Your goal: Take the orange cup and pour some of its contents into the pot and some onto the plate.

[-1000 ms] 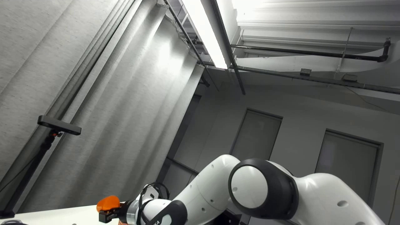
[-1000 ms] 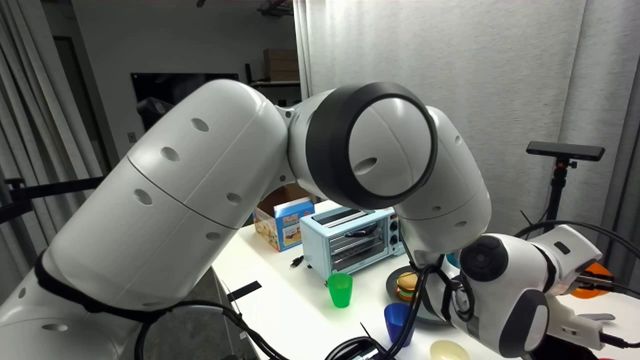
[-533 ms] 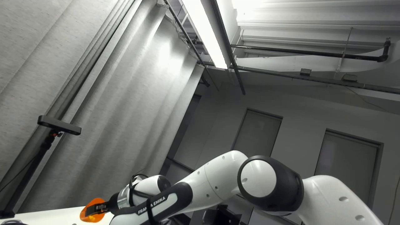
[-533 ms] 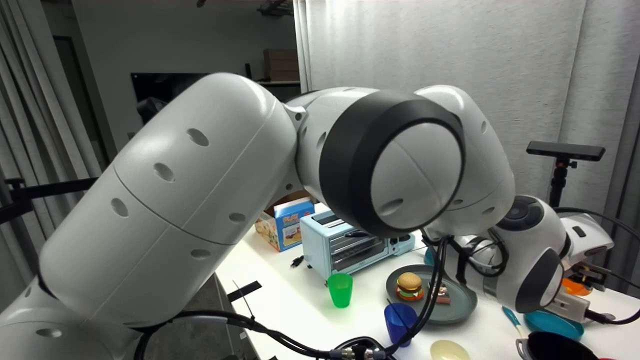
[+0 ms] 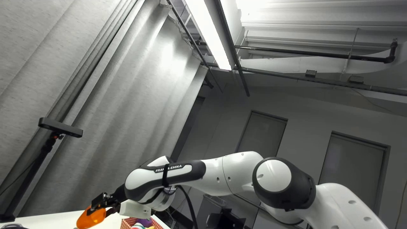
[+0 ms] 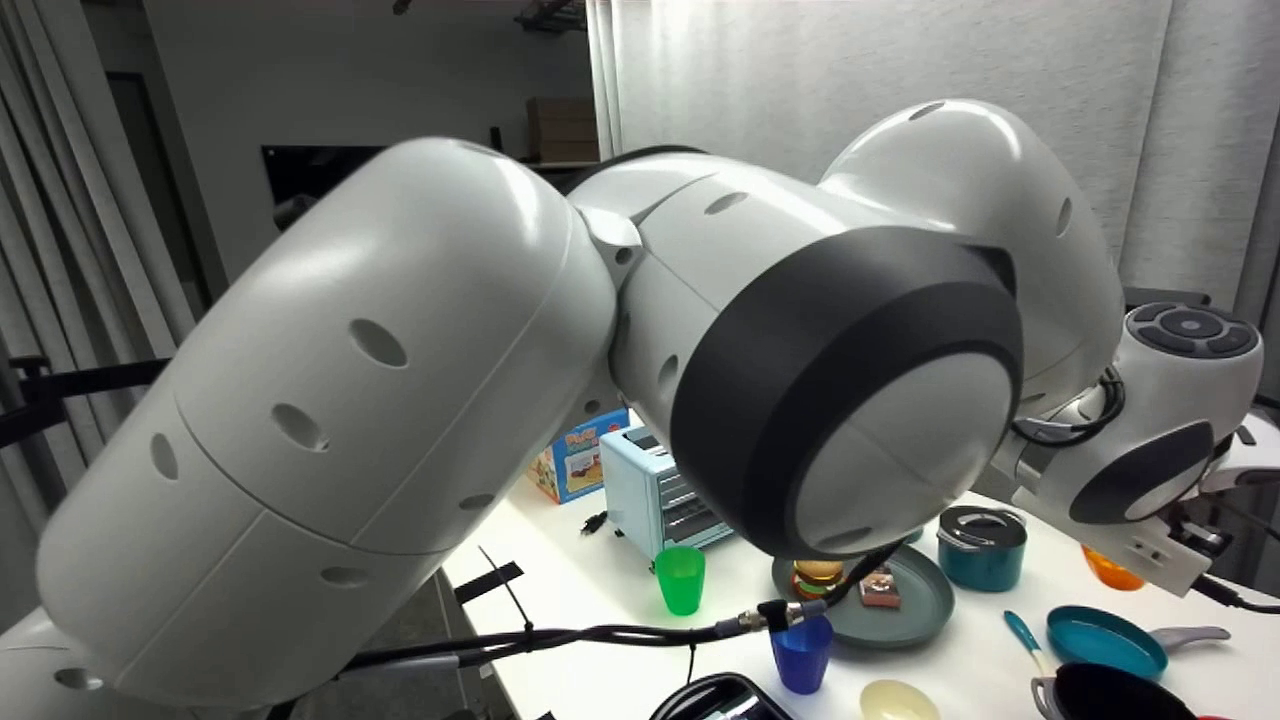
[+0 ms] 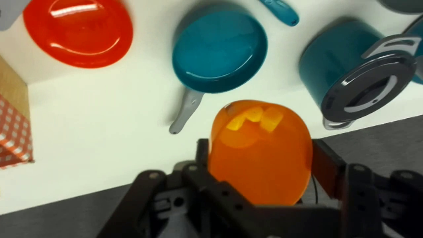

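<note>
The orange cup (image 7: 262, 162) sits within the tool (image 7: 260, 153) itself, pinched between its 2 fingers (image 7: 327, 163) with 1 on either side, so the coming move probably turns on where the pouring targets lie from that grip; only 1 arm (image 5: 222, 178) is there to make it. Yellow pieces (image 7: 271, 119) show toward the forward end, and the long axis of the cup (image 5: 90, 218) seems to slant in an exterior view, though I cannot tell for certain which way the mouth faces. In the wrist view the teal pan (image 7: 219, 53) lies ahead of the tool, slightly left, its handle (image 7: 186, 110) pointing back; the lidded pot (image 7: 343, 62) stands ahead and right, and the red dish (image 7: 79, 33) farther out, ahead and left. An exterior view shows the dark open pot (image 6: 1115, 690) just beside the pan and the grey plate (image 6: 920, 600), with a toy burger (image 6: 815, 575) on it, well apart from the tool; which pot and plate are meant is my guess, the lid (image 7: 368, 86) arguing for the dark pot. The edge of the tabletop (image 7: 99, 99) appears to pass under the tool with floor (image 7: 66, 218) below, so tilting here could spill pieces over it; the roomier way looks forward and left, short of the checked box (image 7: 15, 130)
</note>
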Motion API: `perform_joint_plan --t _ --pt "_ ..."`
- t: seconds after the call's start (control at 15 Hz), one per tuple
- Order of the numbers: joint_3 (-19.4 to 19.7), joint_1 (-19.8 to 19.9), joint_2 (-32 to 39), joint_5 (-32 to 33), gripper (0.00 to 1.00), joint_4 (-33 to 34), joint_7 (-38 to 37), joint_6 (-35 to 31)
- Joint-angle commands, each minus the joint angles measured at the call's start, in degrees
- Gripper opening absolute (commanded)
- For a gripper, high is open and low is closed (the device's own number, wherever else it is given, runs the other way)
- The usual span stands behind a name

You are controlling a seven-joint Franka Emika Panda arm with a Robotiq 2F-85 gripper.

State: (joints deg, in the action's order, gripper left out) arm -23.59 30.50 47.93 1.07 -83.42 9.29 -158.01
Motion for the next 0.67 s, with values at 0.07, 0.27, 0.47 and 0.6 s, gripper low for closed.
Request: perform_joint_plan --t 0.07,0.27,0.47,0.6 --pt "3.9 -5.12 3.94 -9.68 0.51 9.35 6.31 15.22" --pt "8.33 -9.24 4.93 -10.39 0.51 11.19 6.78 19.87" --pt "10.87 -12.61 5.17 -9.48 0.51 10.85 7.9 19.63" --pt "11.56 -14.36 4.89 -9.16 0.51 10.1 9.02 18.42"
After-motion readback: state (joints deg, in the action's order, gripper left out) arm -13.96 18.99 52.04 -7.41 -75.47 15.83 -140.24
